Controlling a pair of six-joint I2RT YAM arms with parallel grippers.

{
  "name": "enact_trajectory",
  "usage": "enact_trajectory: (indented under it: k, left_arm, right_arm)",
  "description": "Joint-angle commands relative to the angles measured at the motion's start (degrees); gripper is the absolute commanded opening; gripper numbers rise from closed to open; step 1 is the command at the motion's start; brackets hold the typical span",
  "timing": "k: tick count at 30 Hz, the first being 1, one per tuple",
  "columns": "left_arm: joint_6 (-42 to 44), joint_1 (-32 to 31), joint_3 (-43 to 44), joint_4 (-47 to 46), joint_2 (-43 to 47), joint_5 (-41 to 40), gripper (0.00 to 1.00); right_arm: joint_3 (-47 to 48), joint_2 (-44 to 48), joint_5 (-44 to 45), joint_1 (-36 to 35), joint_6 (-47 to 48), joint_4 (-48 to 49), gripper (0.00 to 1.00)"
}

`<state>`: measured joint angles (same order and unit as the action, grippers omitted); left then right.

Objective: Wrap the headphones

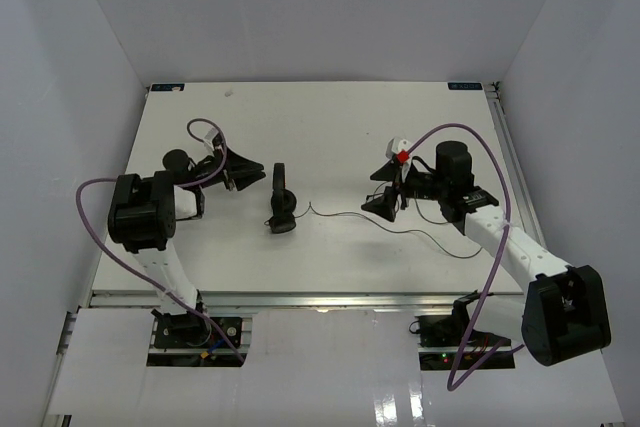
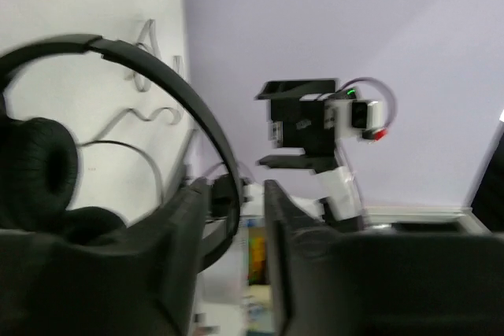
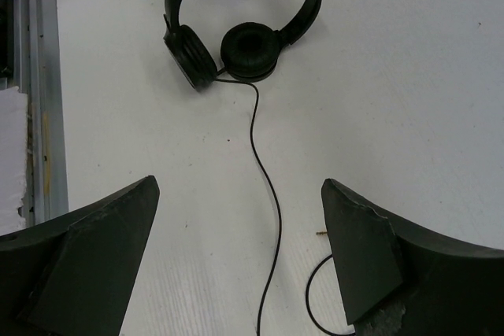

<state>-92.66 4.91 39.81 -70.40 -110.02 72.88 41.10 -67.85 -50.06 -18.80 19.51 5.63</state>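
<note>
The black headphones (image 1: 281, 209) lie in the middle of the table, and their thin cord (image 1: 345, 215) trails right toward the right arm. My left gripper (image 1: 248, 177) is just left of them and open. In the left wrist view the headband (image 2: 169, 80) arches past an earcup (image 2: 38, 169), and its lower end shows in the gap of my left gripper (image 2: 235, 188), unclamped. My right gripper (image 1: 384, 205) hovers over the cord, wide open. In the right wrist view the cord (image 3: 270, 210) runs between the tips of my right gripper (image 3: 240, 186), with the headphones (image 3: 236, 41) ahead.
The cord's far end curls in a loop (image 3: 315, 308) by the right finger, near a small gold tip (image 3: 321, 234). The cord's tail reaches right on the table (image 1: 462, 250). Purple arm cables (image 1: 95, 217) hang at both sides. White walls enclose the table.
</note>
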Motion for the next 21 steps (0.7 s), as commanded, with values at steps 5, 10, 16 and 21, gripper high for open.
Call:
enact_trajectory:
  k: [5,10,16,21]
  left_arm:
    - [65.8,1.2,22.1,83.3,13.2,-25.6,0.59]
    - [74.6,-1.9,30.3,97.6,19.3,-47.3,0.63]
    - [81.5,-21.7,44.4,112.8,20.3,-69.9,0.72]
    - [80.4,-35.9,47.8,117.7,21.2,-85.9,0.82]
  right_arm:
    - [-1.5,2.5,-1.6,1.0,-0.3,3.0,0.90]
    - [-2.3,3.5,-1.1,1.8,-0.1,3.1,0.90]
    - [-2.4,3.8,-1.5,3.1,-0.3,3.0,0.90]
    - [-3.4,4.8,-2.6,4.4,-0.4,2.9,0.90]
